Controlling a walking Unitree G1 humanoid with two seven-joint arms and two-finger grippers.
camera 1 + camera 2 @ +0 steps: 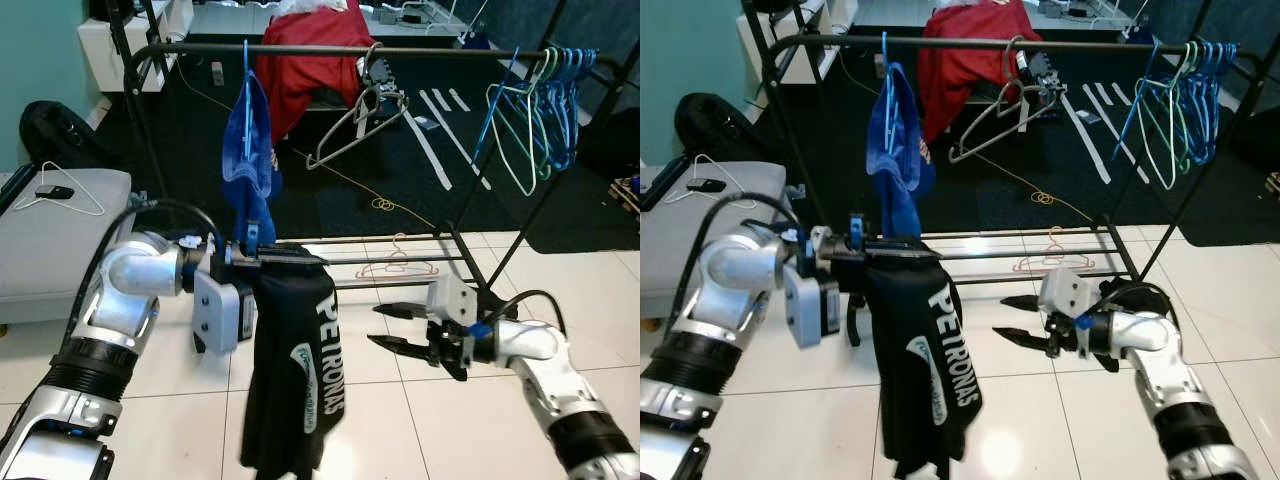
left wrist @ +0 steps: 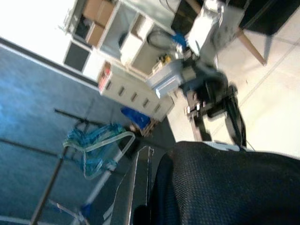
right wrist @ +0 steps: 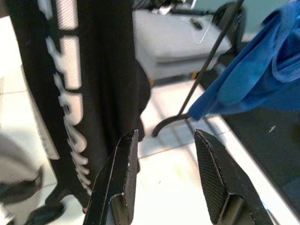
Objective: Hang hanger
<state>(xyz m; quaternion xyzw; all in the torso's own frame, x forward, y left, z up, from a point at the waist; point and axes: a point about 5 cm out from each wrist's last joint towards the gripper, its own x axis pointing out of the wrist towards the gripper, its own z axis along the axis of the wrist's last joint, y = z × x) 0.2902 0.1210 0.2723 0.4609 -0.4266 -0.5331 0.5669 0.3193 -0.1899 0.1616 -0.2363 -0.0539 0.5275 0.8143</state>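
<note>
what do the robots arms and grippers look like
Both arms are silver metal with ribbed black cuffs near the lower joints and black cables looping alongside. The left gripper has a white boxy wrist housing; the right gripper has two long black textured fingers, a white block and a small blue fitting.

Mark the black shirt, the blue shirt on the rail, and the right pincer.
black shirt (image 1: 300, 370), left eye view, middle of the hanging cloth.
blue shirt (image 1: 250, 160), left eye view, upper cloth.
right pincer (image 1: 388, 326), left eye view, between its open fingertips.
</note>
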